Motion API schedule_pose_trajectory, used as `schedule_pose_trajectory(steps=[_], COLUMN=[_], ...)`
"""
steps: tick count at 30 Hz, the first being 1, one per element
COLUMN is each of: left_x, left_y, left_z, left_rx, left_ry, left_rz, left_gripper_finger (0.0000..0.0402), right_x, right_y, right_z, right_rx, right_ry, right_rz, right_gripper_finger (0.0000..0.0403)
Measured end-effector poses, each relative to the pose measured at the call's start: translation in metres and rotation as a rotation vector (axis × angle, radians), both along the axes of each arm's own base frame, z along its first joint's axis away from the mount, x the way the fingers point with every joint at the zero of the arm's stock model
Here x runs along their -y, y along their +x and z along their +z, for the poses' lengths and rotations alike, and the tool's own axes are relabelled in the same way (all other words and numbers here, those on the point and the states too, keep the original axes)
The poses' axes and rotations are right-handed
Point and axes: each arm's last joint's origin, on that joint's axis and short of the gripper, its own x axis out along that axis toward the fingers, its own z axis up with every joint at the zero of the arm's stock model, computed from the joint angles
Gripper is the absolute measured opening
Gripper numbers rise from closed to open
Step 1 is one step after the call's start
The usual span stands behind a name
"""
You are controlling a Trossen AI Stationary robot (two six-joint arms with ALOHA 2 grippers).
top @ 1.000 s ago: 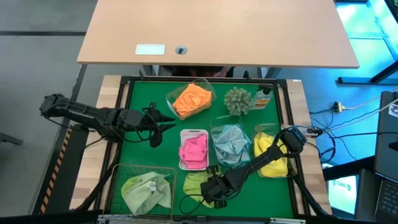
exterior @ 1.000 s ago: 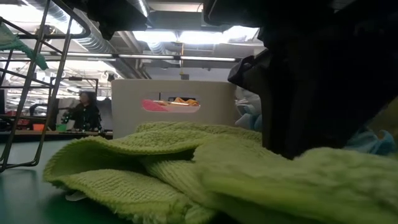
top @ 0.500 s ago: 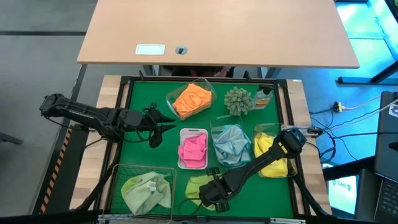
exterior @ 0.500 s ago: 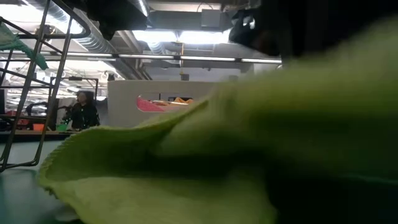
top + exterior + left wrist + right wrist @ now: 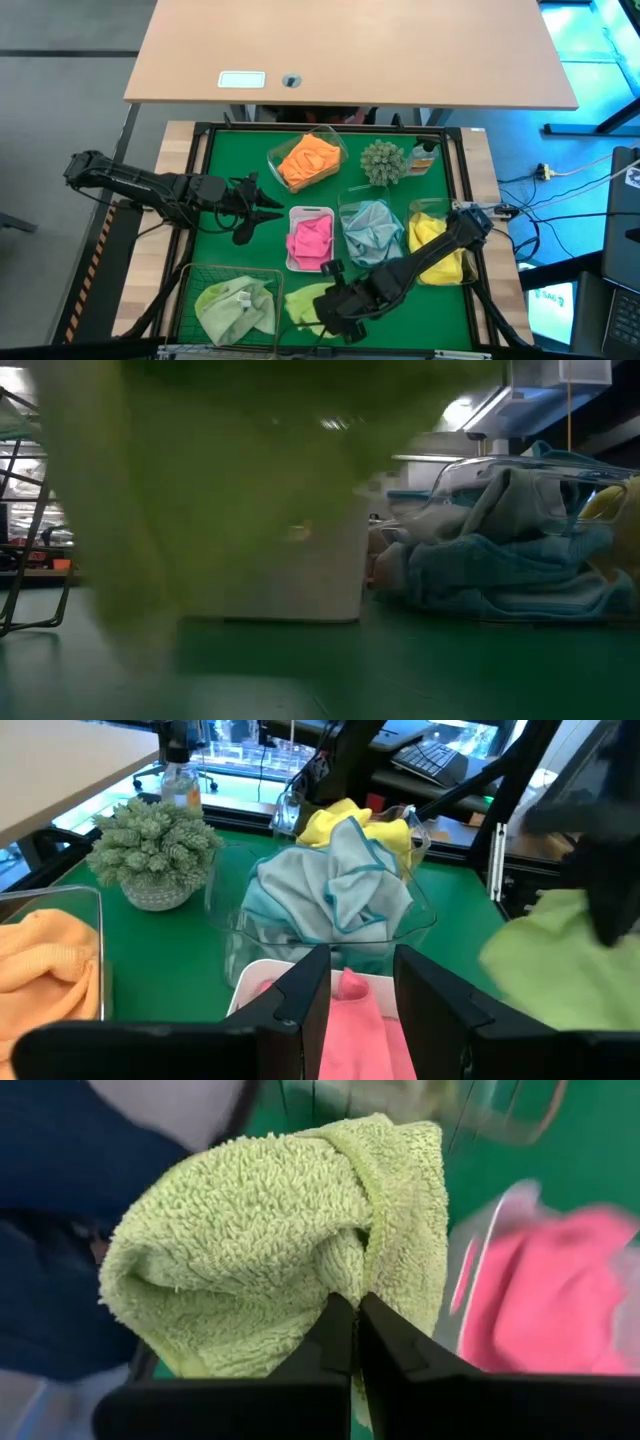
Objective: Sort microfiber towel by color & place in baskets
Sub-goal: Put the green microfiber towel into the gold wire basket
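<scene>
We judge the step in hand to be carrying 1 lime green towel (image 5: pixel 305 300) to the wire-mesh basket (image 5: pixel 190 292), which already holds a matching cloth. The right gripper (image 5: pixel 338 308), fingers pinched tight on the towel, holds it at the near edge of the mat, just beside that basket. The next move calls for swinging over the rim and letting go. The left gripper (image 5: pixel 262 208) waits near the mat's left side, fingers spread. We see a green mat (image 5: pixel 230 160) on the table; beyond is a lit workshop.
</scene>
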Motion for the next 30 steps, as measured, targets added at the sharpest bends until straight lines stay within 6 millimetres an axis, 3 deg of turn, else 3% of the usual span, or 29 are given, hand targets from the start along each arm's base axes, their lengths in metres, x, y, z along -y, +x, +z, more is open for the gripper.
schedule_pose_trajectory(steps=[6, 13, 19, 24, 30], left_x=[0.000, 0.000, 0.000, 0.000, 0.000], left_y=[0.000, 0.000, 0.000, 0.000, 0.000], left_z=[0.000, 0.000, 0.001, 0.001, 0.000], left_rx=[0.000, 0.002, 0.005, 0.005, 0.004], left_ry=[0.000, 0.000, -0.001, -0.001, 0.000], left_rz=[0.000, 0.000, 0.000, 0.000, 0.000], left_gripper_finger=[0.0106, 0.0106, 0.0106, 0.0105, 0.0105], right_x=[-0.003, -0.005, 0.007, 0.022, 0.031], right_y=[0.008, 0.021, 0.038, 0.054, 0.074], right_z=[0.035, 0.050, 0.063, 0.062, 0.040], right_rx=[0.222, 0.411, 0.581, 0.633, 0.635], right_ry=[0.043, 0.070, 0.081, 0.088, 0.134], right_rz=[0.074, 0.186, 0.191, 0.147, 0.163], right_gripper_finger=[0.0010, 0.0005, 0.0008, 0.0008, 0.0009])
